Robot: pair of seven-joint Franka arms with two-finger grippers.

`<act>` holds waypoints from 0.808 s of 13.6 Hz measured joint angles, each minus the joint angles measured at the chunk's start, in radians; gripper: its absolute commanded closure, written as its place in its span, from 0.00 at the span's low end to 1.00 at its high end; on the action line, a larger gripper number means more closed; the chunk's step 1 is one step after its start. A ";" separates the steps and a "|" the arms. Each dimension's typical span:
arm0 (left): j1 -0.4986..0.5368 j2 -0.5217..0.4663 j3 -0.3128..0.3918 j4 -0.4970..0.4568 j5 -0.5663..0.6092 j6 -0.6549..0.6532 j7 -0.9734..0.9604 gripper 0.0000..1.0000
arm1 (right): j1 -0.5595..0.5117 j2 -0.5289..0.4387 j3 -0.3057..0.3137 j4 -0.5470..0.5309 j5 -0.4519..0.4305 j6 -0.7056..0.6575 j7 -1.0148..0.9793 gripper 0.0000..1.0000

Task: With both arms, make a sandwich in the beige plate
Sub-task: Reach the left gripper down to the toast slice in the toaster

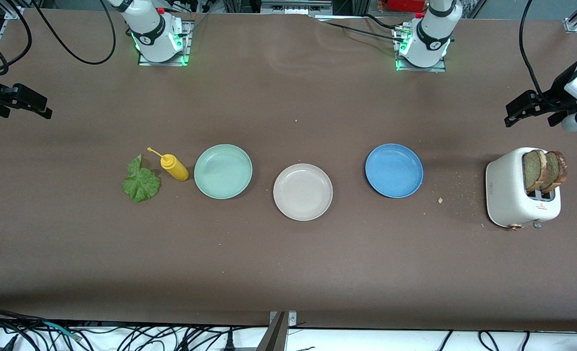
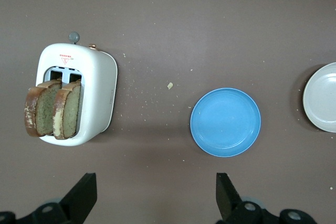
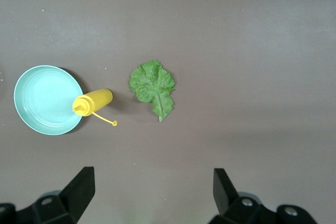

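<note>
while both my arms wait high, my left gripper (image 2: 152, 198) and right gripper (image 3: 149, 195) gape wide, holding nothing; the beige plate (image 1: 303, 191) sits bare between mint-green plate (image 1: 223, 171) and blue plate (image 1: 394, 170).

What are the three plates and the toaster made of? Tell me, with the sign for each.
Beige plate, mint-green plate and blue plate: probably matte plastic or melamine; flat even colour, soft dull sheen. Toaster: seemingly white plastic shell, semi-matte, with a small metallic-looking knob.
</note>
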 measured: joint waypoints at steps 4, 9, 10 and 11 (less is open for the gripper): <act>0.046 0.007 0.001 0.000 0.000 0.001 0.060 0.00 | 0.000 0.000 0.000 0.000 0.000 0.000 0.000 0.00; 0.100 0.036 0.003 -0.002 0.000 0.032 0.146 0.00 | 0.000 0.000 0.000 0.000 0.000 0.000 0.000 0.00; 0.116 0.046 0.003 -0.003 0.000 0.041 0.170 0.00 | 0.000 0.000 0.000 0.000 0.000 0.000 0.000 0.00; 0.130 0.059 0.004 -0.004 0.000 0.053 0.197 0.00 | 0.000 0.000 0.000 0.000 0.000 0.000 0.000 0.00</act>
